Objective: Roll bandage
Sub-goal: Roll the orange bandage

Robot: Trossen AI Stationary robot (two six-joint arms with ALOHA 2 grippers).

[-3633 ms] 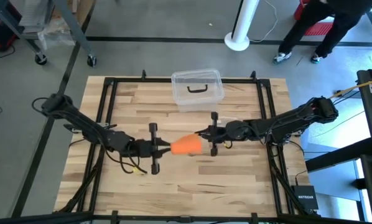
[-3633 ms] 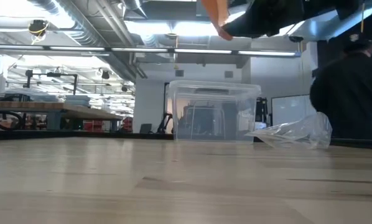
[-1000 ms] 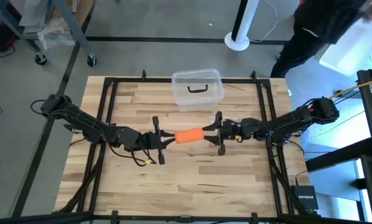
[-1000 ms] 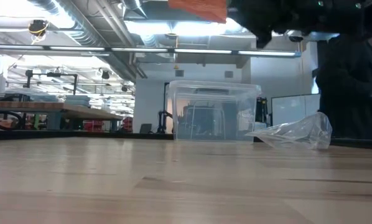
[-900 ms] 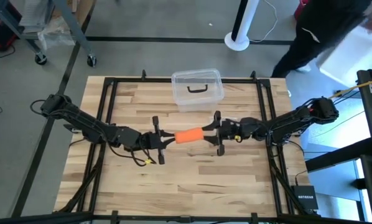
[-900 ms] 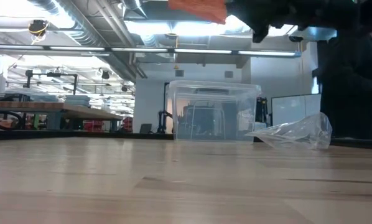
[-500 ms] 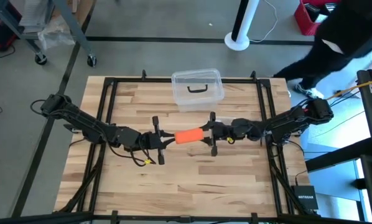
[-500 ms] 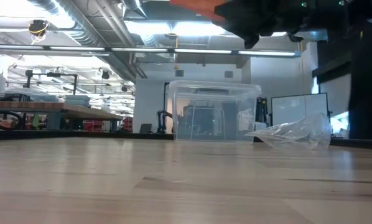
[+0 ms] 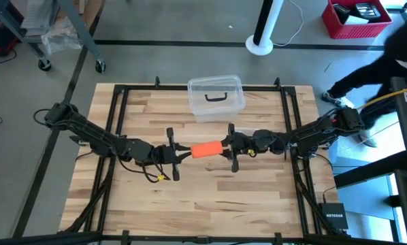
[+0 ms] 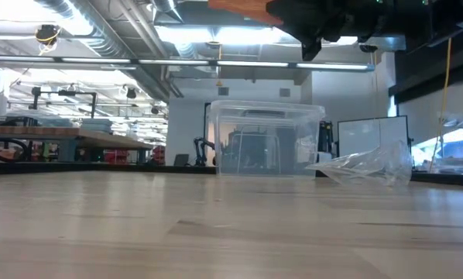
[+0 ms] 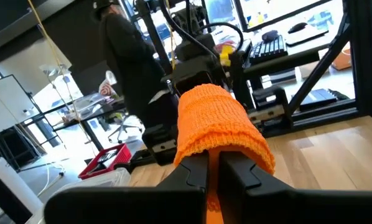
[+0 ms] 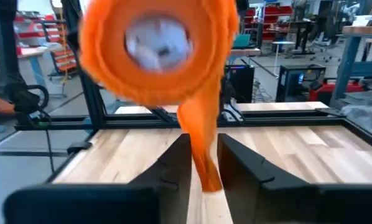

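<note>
The left arm has the bandage (image 9: 205, 149) up over mid-table, right gripper (image 9: 225, 147) part open around the loose tail, left gripper pinched on an end (rolled into a tube).

Pretty much all the clutter sits at the far edge: the clear plastic box (image 9: 216, 96) and, beside it, a crumpled plastic wrapper (image 10: 368, 166). Everything on the table (image 9: 210, 197) nearer than the box is bare wood, wide open. Mid-table, the two arms meet over it, the left one holding the bandage (image 9: 205, 149) up off the wood.
</note>
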